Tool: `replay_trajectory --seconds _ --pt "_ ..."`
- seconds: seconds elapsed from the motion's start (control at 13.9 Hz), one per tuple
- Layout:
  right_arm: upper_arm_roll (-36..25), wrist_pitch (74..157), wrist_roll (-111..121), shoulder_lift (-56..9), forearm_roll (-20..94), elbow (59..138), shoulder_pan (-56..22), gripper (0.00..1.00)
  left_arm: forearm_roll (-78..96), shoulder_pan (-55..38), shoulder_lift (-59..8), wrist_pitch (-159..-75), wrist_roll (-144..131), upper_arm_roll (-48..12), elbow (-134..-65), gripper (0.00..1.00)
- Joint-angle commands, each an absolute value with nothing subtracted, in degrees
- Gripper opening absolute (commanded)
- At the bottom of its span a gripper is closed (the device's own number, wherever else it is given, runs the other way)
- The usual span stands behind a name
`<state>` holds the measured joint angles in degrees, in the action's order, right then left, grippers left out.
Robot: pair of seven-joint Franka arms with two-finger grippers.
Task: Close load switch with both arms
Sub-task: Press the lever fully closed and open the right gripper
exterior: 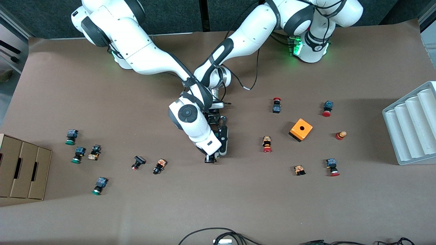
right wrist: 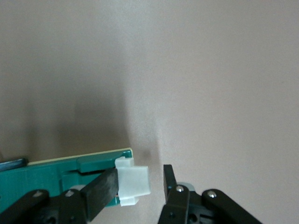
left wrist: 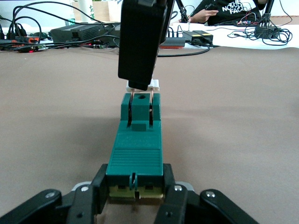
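Brown table (exterior: 238, 204): left gripper (left wrist: 135, 198) clamps load switch (left wrist: 138, 149); right gripper (right wrist: 140, 186) straddles its white slider (right wrist: 133, 186), fingers parted.

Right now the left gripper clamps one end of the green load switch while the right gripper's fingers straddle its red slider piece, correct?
Not quite: the slider piece is white, as the right wrist view shows. The left gripper does clamp the load switch; the right gripper straddles the slider.

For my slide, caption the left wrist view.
Left gripper clamps the green load switch while the right gripper meets its white slider.
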<state>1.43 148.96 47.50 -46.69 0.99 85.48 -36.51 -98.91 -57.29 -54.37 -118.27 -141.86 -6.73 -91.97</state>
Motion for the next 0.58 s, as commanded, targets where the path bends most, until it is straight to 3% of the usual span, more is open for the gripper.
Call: replay_trajectory --seconds 0.0,0.5 --pt "0.79 150.82 47.11 -48.69 -1.49 83.5 -36.47 0.49 -99.49 -57.22 -53.61 -118.92 -142.38 -6.24 -92.64 0.38" --pt "0.7 151.26 47.02 -49.66 -1.58 82.71 -36.47 0.49 -99.49 -57.22 -53.61 -118.92 -142.38 -6.15 -92.72 0.38"
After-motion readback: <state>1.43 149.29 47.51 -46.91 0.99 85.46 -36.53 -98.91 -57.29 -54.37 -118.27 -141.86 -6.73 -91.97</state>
